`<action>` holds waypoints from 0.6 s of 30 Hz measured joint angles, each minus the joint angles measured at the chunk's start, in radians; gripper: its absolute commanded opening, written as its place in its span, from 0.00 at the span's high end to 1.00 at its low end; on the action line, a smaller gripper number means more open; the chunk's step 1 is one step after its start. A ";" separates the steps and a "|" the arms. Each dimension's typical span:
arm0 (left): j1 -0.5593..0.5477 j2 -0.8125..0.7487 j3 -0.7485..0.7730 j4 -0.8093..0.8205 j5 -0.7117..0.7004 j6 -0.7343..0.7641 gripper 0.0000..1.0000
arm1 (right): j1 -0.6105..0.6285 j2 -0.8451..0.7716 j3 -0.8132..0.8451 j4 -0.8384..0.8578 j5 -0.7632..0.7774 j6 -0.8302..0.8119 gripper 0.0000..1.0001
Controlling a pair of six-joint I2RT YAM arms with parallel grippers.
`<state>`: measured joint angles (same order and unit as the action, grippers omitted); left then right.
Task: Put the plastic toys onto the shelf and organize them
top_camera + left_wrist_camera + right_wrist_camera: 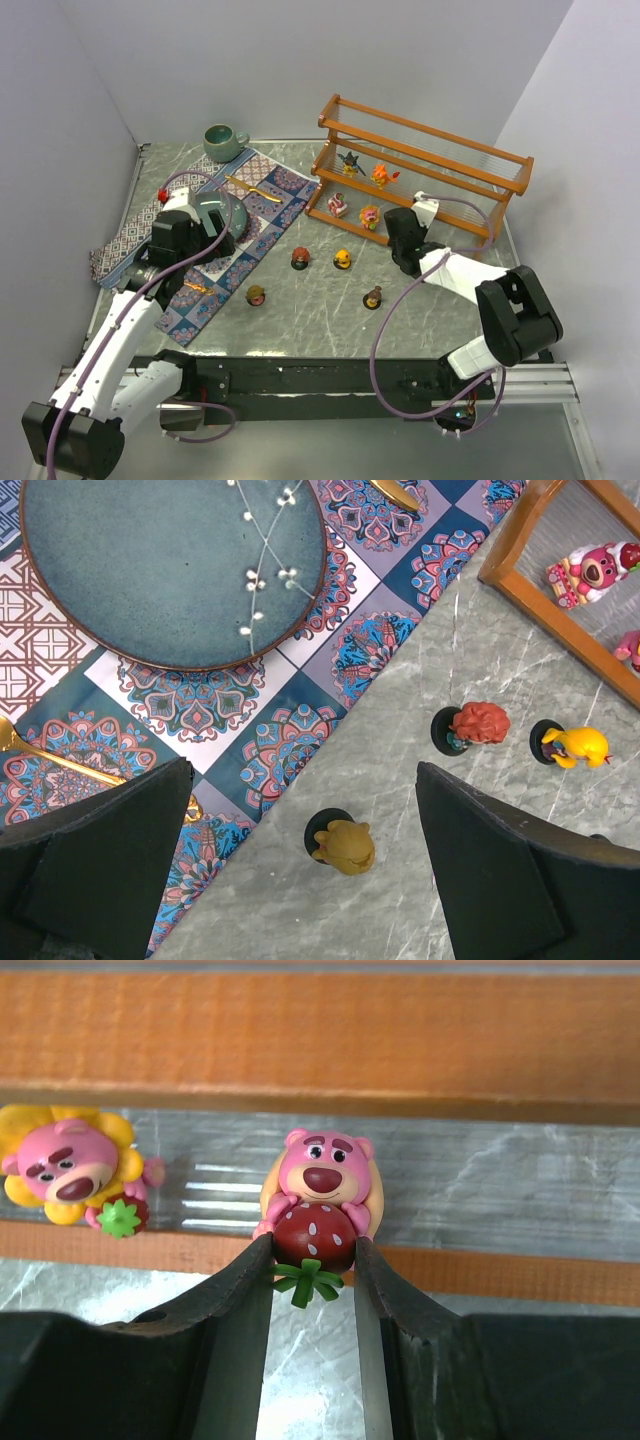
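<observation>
My right claw (312, 1260) pinches the pink bear (320, 1185) by its red spotted strawberry (green leaves poking out below) at the shelf's (320, 1040) lowest ribbed tier, just beside a sunflower toy (70, 1165). My left claw (305, 780) gapes wide.

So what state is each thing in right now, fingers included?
Shelf, upright, four toys standing on it.
Strawberry bear, upright, at the lowest tier's edge.
Right fingers, shut on that bear.
Left fingers, open, holding nothing.
Table toys, four, all standing.
Mug, upright.
</observation>
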<state>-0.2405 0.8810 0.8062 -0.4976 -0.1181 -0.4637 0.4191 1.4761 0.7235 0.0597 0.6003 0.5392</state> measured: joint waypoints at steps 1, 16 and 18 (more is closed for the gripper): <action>0.000 0.000 0.000 0.000 0.000 0.000 0.03 | -0.003 0.001 0.000 0.002 0.001 0.000 0.97; 0.002 0.001 0.000 0.000 0.000 0.007 0.03 | -0.027 0.053 0.033 0.016 0.002 0.008 0.84; 0.002 0.001 0.000 0.000 0.000 0.007 0.03 | -0.027 0.056 0.035 0.015 0.002 0.010 0.77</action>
<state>-0.2386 0.8818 0.8062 -0.4976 -0.1181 -0.4564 0.3916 1.5318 0.7586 0.0750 0.6018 0.5495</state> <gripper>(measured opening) 0.972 0.403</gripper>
